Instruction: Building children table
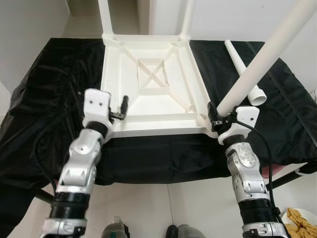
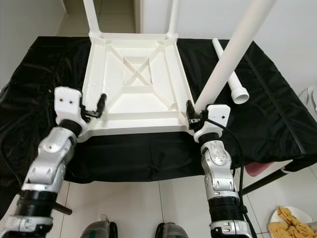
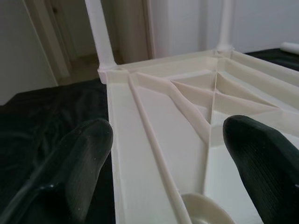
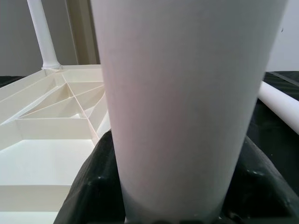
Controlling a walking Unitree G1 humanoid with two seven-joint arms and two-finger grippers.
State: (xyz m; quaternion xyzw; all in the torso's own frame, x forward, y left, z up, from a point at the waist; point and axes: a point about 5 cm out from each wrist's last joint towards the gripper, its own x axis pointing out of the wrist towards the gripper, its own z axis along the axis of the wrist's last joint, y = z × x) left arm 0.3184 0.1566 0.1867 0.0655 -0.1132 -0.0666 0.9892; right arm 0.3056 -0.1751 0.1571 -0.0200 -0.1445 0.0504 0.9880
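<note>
Nearest you, your right gripper (image 2: 190,116) is clamped around the lower end of a white table leg (image 1: 270,57), which slants up and away to the right from the near right corner of the upturned white tabletop (image 1: 153,87). In the right wrist view the leg (image 4: 187,107) sits snug between the black fingers (image 4: 88,186). Your left gripper (image 1: 123,106) hovers at the near left corner of the tabletop, fingers (image 3: 81,158) spread wide, one over the black cloth (image 1: 49,99) and the other over the ribbed underside; it holds nothing. Farther on, a loose leg (image 2: 229,72) lies on the cloth just right of the tabletop. At the far edge, two fitted legs (image 2: 90,15) stand upright in the far corners.
</note>
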